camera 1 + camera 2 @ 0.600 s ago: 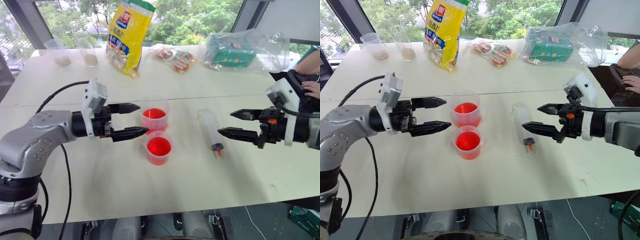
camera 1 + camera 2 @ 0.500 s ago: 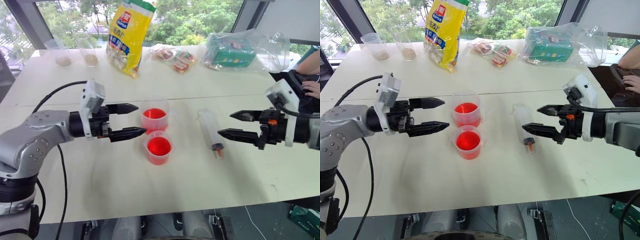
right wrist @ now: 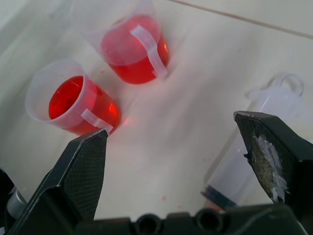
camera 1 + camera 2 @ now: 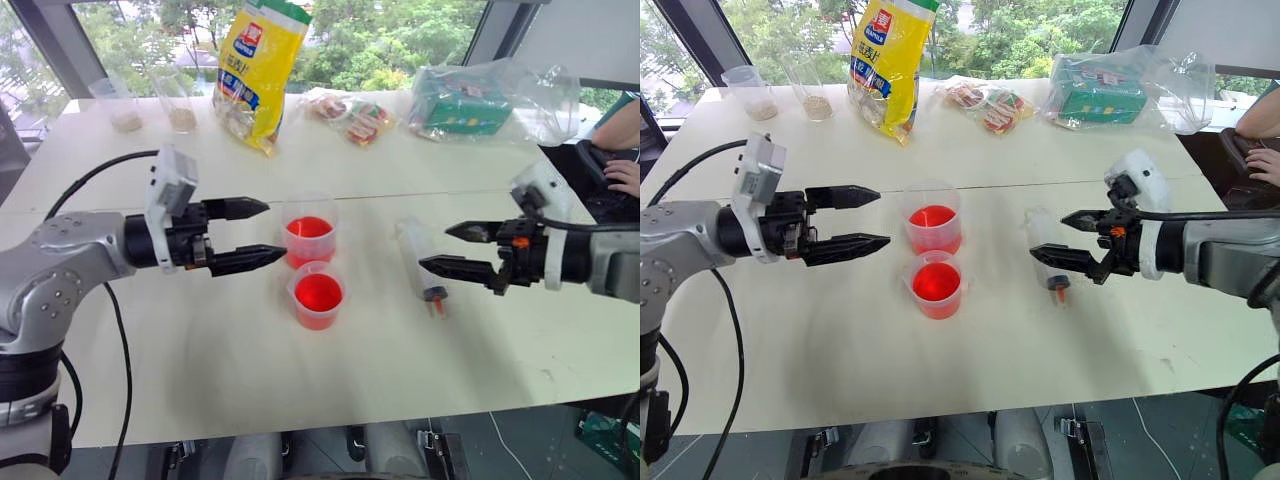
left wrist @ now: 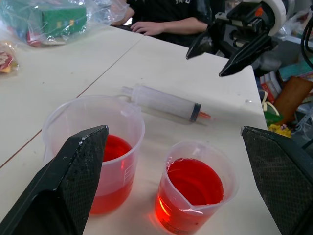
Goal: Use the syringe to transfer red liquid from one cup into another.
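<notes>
**Both pincers spread wide over the table, nothing held**

Left arm reaching in from the left side, forearm roughly level, left gripper point(image 4: 255, 233) pointing right toward the cups. Fingers parted wide, one above the other, tips just short of the taller cup point(image 4: 309, 232) and apart from it. Nothing between the fingers.

Right arm reaching in from the right side, right gripper point(image 4: 443, 247) pointing left and tilted slightly downward. Fingers likewise spread wide and empty, tips hanging well above the table; no contact visible.

Syringe lying flat on the white table point(image 4: 200, 380), right of the cups, orange-red tip toward the near edge, plunger end toward the far side. Taller cup standing upright near the table's middle, red liquid point(image 4: 309, 227) filling its lower part, clear wall rising above. Shorter cup point(image 4: 318, 295) with pouring lip just in front of it, nearer the robot, also upright and holding red liquid to roughly two thirds. Cups close together, whether touching cannot be told.

At the far edge: yellow bag point(image 4: 257, 70) with a red-and-blue logo and blue label, writing too small to read; green box inside a clear plastic bag point(image 4: 470, 98), print unreadable; two clear cups with beige grains point(image 4: 125, 104) at the far left. Person's hand point(image 4: 624, 177) at the right edge.
</notes>
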